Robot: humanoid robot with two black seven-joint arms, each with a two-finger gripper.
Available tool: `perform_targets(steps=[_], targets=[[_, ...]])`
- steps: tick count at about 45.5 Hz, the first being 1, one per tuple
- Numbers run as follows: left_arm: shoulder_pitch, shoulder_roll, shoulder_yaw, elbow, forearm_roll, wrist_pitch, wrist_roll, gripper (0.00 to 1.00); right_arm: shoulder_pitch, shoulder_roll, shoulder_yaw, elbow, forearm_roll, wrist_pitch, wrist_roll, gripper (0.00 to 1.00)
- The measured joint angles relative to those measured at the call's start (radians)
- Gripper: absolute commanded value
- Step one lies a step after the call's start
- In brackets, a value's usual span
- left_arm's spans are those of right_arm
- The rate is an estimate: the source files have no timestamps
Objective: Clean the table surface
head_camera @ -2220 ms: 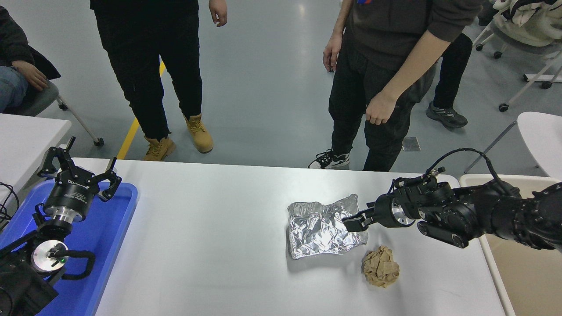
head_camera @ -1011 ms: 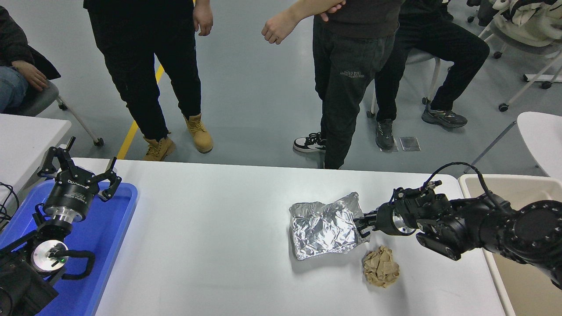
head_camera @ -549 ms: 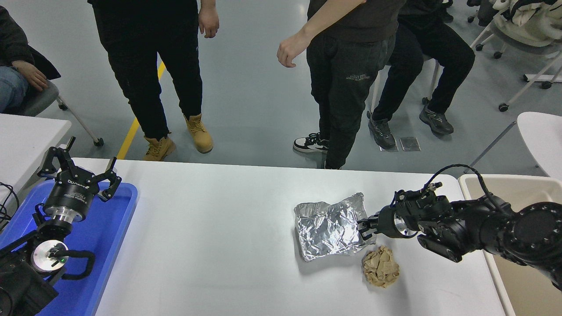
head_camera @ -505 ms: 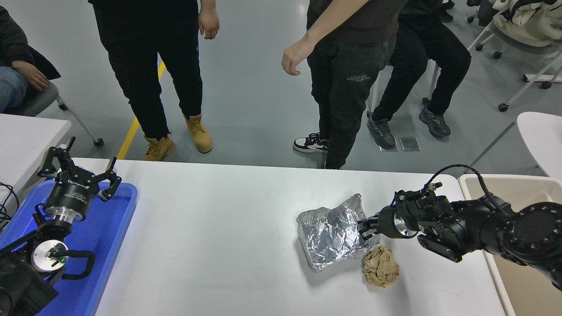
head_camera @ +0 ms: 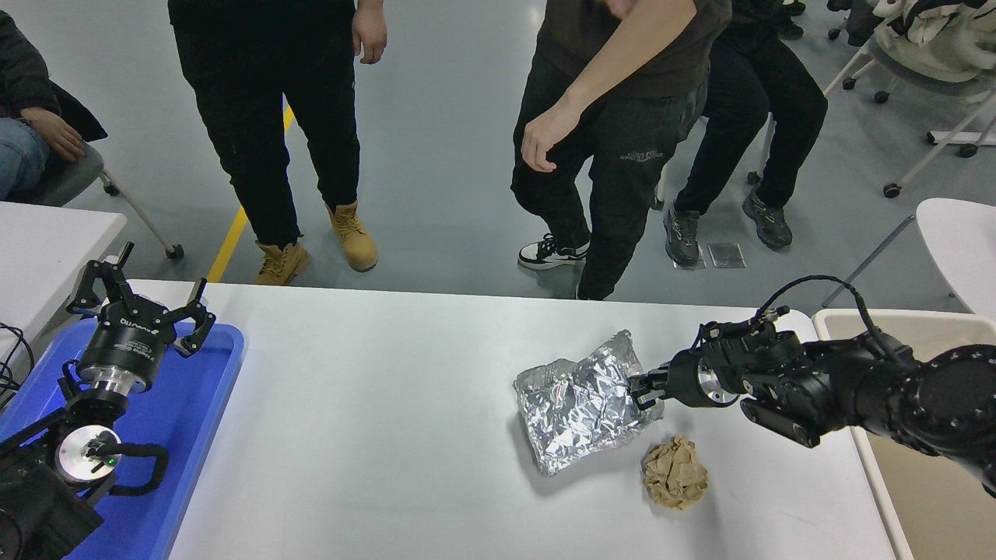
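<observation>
Gripping the crumpled foil sheet [head_camera: 580, 406] by its right edge, the right tool [head_camera: 643, 386] holds it on the tabletop [head_camera: 373, 435]. Next it likely needs carrying to the beige bin [head_camera: 926, 467]; the paper wad [head_camera: 675, 482] remains.

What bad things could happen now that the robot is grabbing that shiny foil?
1. The right end effector pinches only the right edge of the crumpled foil sheet, so the thin foil might tear or slip free.
2. The crumpled brown paper ball lies just beside the foil on the table surface; dragging the foil could knock it away.
3. A person's hand hangs near the table's far side and could get in the way.
</observation>
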Motion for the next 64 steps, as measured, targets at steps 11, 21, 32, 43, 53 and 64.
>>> perform_targets(steps=[11, 21, 32, 43, 53, 64], targets=[[0.0, 0.0, 0.0, 0.0, 0.0, 0.0, 0.0, 1.0, 0.142, -0.112, 0.003, 0.137, 0.052, 0.074, 0.025, 0.0], [0.0, 0.0, 0.0, 0.0, 0.0, 0.0, 0.0, 1.0, 0.297, -0.245, 0.009, 0.294, 0.094, 0.162, 0.032, 0.0], [0.0, 0.0, 0.0, 0.0, 0.0, 0.0, 0.0, 1.0, 0.439, -0.379, 0.05, 0.405, 0.111, 0.301, 0.034, 0.0], [0.0, 0.0, 0.0, 0.0, 0.0, 0.0, 0.0, 1.0, 0.562, -0.478, 0.095, 0.463, 0.116, 0.445, 0.035, 0.0], [0.0, 0.0, 0.0, 0.0, 0.0, 0.0, 0.0, 1.0, 0.609, -0.514, 0.111, 0.478, 0.118, 0.502, 0.035, 0.0], [0.0, 0.0, 0.0, 0.0, 0.0, 0.0, 0.0, 1.0, 0.618, -0.549, 0.117, 0.474, 0.126, 0.524, 0.034, 0.0]])
